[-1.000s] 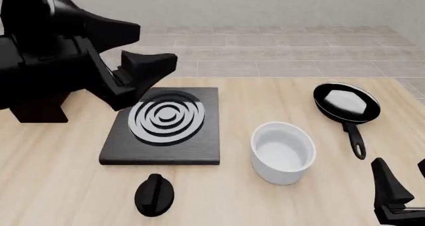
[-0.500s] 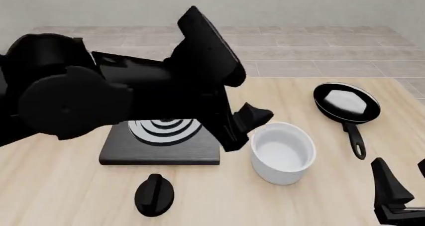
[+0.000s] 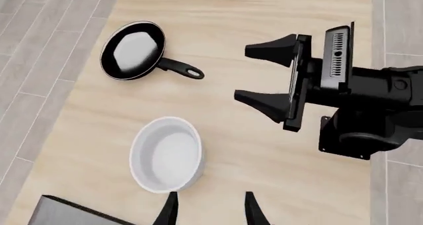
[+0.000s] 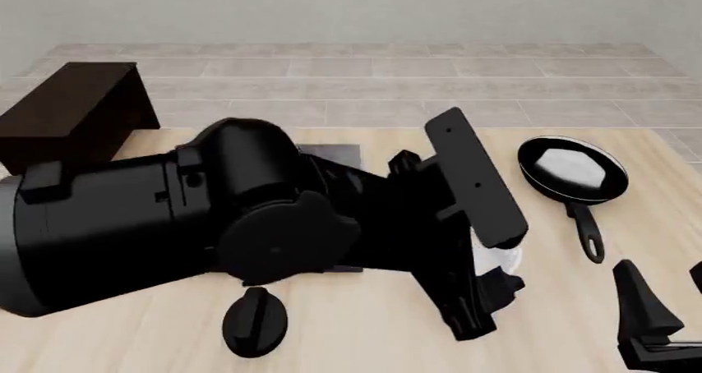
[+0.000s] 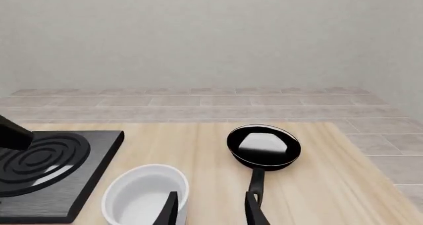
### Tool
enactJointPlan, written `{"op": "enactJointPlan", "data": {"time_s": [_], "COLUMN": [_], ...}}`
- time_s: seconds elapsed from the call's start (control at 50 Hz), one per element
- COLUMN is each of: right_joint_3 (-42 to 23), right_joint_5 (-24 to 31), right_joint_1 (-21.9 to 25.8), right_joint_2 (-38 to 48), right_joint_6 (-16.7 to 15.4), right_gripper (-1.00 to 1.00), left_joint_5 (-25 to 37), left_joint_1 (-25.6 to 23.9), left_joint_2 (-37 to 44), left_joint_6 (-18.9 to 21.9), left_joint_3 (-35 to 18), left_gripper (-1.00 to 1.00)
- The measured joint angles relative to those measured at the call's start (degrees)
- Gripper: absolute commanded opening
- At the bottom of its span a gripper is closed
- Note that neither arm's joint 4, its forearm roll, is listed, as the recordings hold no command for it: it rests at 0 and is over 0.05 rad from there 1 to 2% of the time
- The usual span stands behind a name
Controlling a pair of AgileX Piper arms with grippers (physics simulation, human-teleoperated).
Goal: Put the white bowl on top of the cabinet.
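Observation:
The white bowl [image 3: 165, 154] stands upright and empty on the table. In the front view my left arm hides all but a sliver of the bowl [image 4: 502, 260]. My left gripper [image 3: 210, 213] is open and empty, hovering above the table beside the bowl; in the front view it [image 4: 481, 306] is low over the bowl's near side. The dark brown cabinet [image 4: 71, 110] stands at the far left. My right gripper [image 5: 213, 210] is open and empty, near the table's front right corner [image 4: 656, 324], and it also shows in the left wrist view [image 3: 268, 77]. The bowl also shows in the right wrist view [image 5: 145, 197].
A black frying pan [image 4: 573, 169] with a white patch lies at the far right. The black stove plate [image 5: 46, 165] with silver rings lies left of the bowl, mostly hidden by my left arm in the front view. A black knob [image 4: 255, 321] sits near the front edge.
My left arm has swung right, from over the stove plate to over the bowl, hiding the bowl in the front view and uncovering the cabinet. The right arm has not moved.

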Motion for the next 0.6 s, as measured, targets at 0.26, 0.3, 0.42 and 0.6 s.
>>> {"op": "enactJointPlan", "data": {"time_s": [0.26,0.3,0.42,0.6], "right_joint_3": [-0.02,-0.02,-0.02,-0.03], "right_joint_5": [0.19,0.19,0.17,0.25], "right_joint_1": [0.0,0.0,0.0,0.0], "right_joint_2": [-0.19,-0.17,-0.14,-0.23], "right_joint_6": [-0.02,-0.01,0.0,-0.01], "right_gripper": [1.0,1.0,1.0,1.0], "left_joint_5": [2.53,2.78,3.3,4.23], "left_joint_1": [-2.75,-2.9,-2.37,-0.29], "left_joint_2": [5.66,6.57,9.0,11.76], "left_joint_6": [-0.36,-0.37,0.78,3.34], "left_joint_3": [-2.27,-2.44,-2.93,-4.02], "left_gripper": [1.0,1.0,1.0,1.0]}}
